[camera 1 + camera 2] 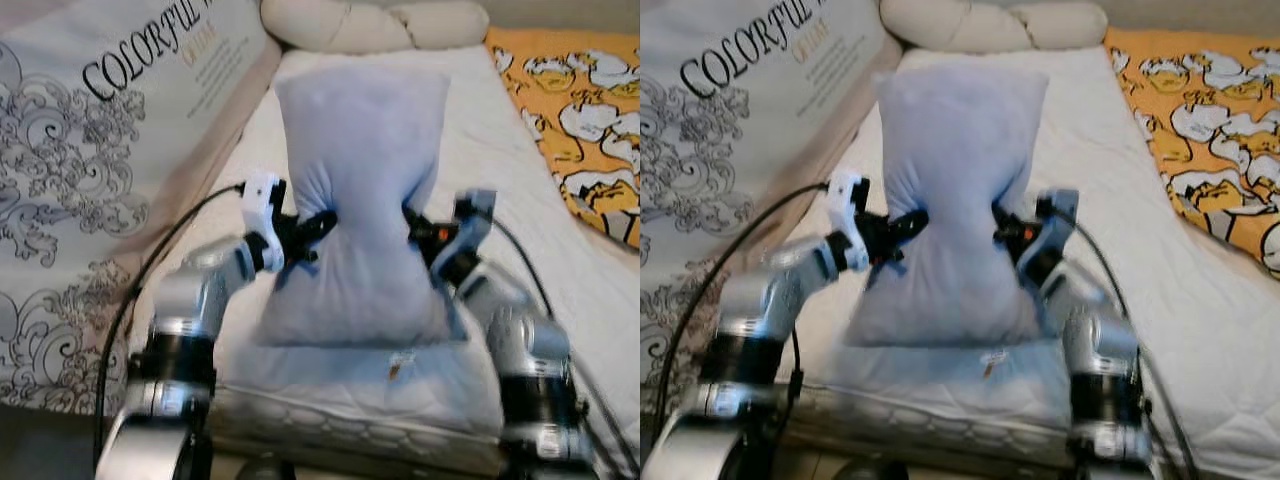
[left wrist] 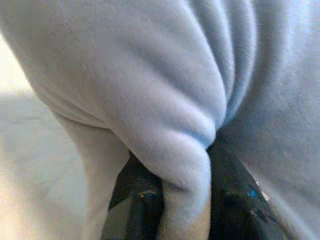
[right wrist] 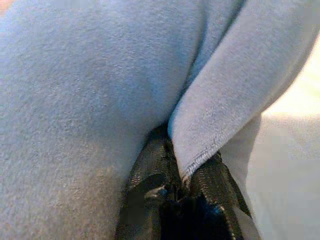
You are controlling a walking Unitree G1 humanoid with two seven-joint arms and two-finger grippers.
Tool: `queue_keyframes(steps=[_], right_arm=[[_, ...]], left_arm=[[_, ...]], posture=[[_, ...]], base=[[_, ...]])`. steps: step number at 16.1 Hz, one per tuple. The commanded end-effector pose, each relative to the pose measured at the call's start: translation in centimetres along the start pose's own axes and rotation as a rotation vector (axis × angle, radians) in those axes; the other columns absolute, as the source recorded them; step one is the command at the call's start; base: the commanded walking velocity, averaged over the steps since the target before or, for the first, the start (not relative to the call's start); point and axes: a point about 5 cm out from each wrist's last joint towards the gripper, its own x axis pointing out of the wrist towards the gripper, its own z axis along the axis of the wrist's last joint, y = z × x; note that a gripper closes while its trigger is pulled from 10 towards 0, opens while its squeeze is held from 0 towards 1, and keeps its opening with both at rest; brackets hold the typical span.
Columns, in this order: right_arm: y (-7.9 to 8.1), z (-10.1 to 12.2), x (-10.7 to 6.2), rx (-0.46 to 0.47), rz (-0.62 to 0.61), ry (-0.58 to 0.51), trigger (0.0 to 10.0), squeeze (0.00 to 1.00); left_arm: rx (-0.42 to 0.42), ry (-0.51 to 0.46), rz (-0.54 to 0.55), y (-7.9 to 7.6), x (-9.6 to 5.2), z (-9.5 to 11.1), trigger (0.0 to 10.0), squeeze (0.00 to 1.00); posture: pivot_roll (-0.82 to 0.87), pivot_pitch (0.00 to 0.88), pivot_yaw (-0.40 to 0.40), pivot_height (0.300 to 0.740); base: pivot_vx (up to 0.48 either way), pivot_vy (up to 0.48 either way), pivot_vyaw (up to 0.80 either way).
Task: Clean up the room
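Beyond the fingers, a wide white quilted mattress [image 1: 480,180] is stretching away, with a large printed white-and-grey board bearing scrollwork [image 1: 90,180] leaning at the robot's left and an orange duck-patterned blanket [image 1: 580,120] lying far to the right. Past the fingertips, at the head of the mattress, cream rounded cushions [image 1: 370,25] are resting.

Between the two grippers, a pale blue soft fleece pillow [image 1: 360,200] is standing upright, its lower end sitting on a white quilted surface [image 1: 350,380] lying flat just beneath the fingers.

At the upright pillow's waist, the left gripper [image 1: 305,235] is pinching a fold of fabric, fingers [image 2: 145,210] narrowed on it. Opposite, the right gripper [image 1: 420,235] is clamping the other side seam, fingers [image 3: 150,200] likewise narrowed on cloth.

Judged risk: each grip is taking only a thin pinch of slippery fleece, so one side could be pulling free during a lift, leaving the pillow swinging or dropping off the mattress edge. Uneven arm motion could also be twisting it.
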Motion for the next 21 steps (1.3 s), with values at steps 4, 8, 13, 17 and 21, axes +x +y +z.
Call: queue_keyframes(steps=[4,8,13,17,21], right_arm=[[2.6,0.4,0.3,0.033,0.060,-0.049,0.0,0.00],[2.7,0.0,-0.2,0.048,0.002,-0.047,0.0,0.00],[1.4,-0.9,-0.2,-0.001,-0.122,0.011,10.0,0.00],[1.4,-1.3,0.1,0.022,-0.135,0.028,10.0,0.00],[1.1,-1.6,0.1,0.007,-0.154,0.044,10.0,0.00]], left_arm=[[0.042,-0.042,-0.011,-2.5,0.3,1.1,0.0,0.00],[0.087,-0.058,0.001,-3.0,0.1,1.1,0.0,0.00],[0.277,-0.097,0.227,-1.5,-0.1,1.7,10.0,0.00],[0.303,-0.105,0.244,-1.0,-0.2,1.9,10.0,0.00],[0.314,-0.105,0.254,-0.8,-0.1,2.0,10.0,0.00]], posture=[[-0.05,0.000,0.069,0.740],[-0.06,0.000,0.076,0.740],[-0.04,0.000,0.054,0.740],[-0.04,0.000,0.063,0.740],[-0.04,0.000,0.068,0.740]], base=[[0.000,0.000,0.00],[0.000,0.000,0.00],[0.000,0.000,0.00],[0.000,0.341,-0.67],[0.000,0.480,-0.16]])
